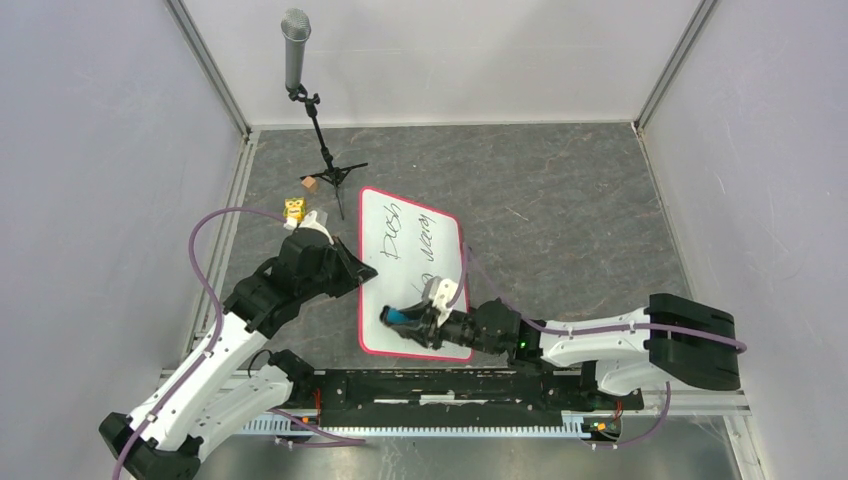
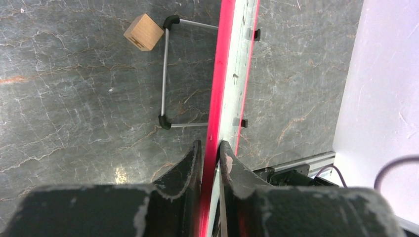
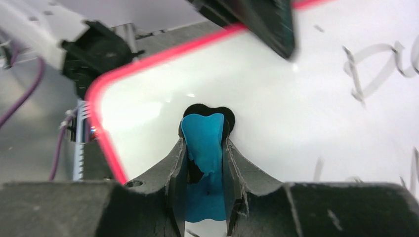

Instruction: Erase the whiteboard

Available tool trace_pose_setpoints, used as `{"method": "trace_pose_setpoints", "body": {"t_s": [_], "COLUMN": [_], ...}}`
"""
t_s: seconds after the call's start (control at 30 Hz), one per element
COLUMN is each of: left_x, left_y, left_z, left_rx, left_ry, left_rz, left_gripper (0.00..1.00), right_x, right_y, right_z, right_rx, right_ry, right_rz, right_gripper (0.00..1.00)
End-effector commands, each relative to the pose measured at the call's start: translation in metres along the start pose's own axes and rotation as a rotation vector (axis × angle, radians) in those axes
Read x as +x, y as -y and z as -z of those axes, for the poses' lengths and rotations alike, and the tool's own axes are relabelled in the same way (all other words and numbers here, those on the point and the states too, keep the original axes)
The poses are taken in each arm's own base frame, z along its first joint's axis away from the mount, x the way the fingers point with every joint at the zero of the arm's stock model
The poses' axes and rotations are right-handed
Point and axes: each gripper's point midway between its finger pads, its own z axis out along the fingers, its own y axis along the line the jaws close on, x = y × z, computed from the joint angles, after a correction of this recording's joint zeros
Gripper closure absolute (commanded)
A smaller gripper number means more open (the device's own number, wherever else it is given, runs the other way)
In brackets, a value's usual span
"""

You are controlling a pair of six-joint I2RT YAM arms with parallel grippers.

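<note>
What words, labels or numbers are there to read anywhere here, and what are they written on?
"Dush": first black handwritten word on the whiteboard; the whole word reads, but loosely.
Second handwritten word, beside it on the board: too small and scrawled to read.
Nothing else carries readable text: no label shows on the blue eraser, the microphone or the wooden block.

Blue eraser (image 3: pixel 202 143) pinched between right fingers (image 3: pixel 165 173), whiteboard (image 3: pixel 276 108) corner behind
</note>
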Motion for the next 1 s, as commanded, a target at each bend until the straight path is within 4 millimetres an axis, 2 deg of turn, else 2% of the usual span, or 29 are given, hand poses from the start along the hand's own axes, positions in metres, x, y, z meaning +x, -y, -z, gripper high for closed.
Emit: {"method": "trace_pose_setpoints", "body": {"t_s": [0.0, 0.07, 0.17, 0.3, 0.33, 0.43, 0.47, 0.63, 0.83, 0.9, 0.97], "left_x": [-0.006, -0.006, -0.005, 0.0, 0.001, 0.005, 0.009, 0.025, 0.045, 0.051, 0.056], "left_y": [-0.004, -0.004, -0.005, 0.0, 0.001, 0.0, 0.001, -0.005, 0.0, 0.0, 0.002], "left_z": [0.001, 0.001, 0.002, 0.003, 0.004, 0.006, 0.008, 0.014, 0.018, 0.016, 0.014], "left_rx": [-0.044, -0.038, -0.035, 0.01, 0.019, 0.03, 0.042, 0.046, 0.112, 0.126, 0.149], "left_ry": [0.029, 0.029, 0.032, 0.013, 0.008, -0.004, -0.023, -0.093, -0.192, -0.214, -0.225], "left_rz": [0.061, 0.06, 0.06, 0.053, 0.053, 0.038, 0.036, -0.006, -0.04, -0.044, -0.033], "left_gripper": [0.98, 0.98, 0.98, 0.95, 0.83, 0.61, 0.56, 0.44, 0.43, 0.47, 0.55], "right_x": [0.103, 0.119, 0.128, 0.12, 0.116, 0.107, 0.106, 0.104, 0.097, 0.098, 0.102], "right_y": [0.053, 0.064, 0.069, 0.066, 0.065, 0.066, 0.066, 0.064, 0.065, 0.066, 0.067], "right_z": [0.045, 0.061, 0.071, 0.066, 0.066, 0.065, 0.066, 0.069, 0.07, 0.072, 0.075], "right_rx": [0.209, 0.257, 0.291, 0.269, 0.264, 0.266, 0.266, 0.255, 0.243, 0.245, 0.247], "right_ry": [-0.299, -0.329, -0.356, -0.337, -0.326, -0.299, -0.296, -0.279, -0.267, -0.274, -0.276], "right_rz": [-0.167, -0.2, -0.202, -0.205, -0.205, -0.206, -0.204, -0.205, -0.161, -0.148, -0.148], "right_gripper": [0.77, 0.78, 0.78, 0.78, 0.78, 0.78, 0.78, 0.78, 0.78, 0.78, 0.78]}}
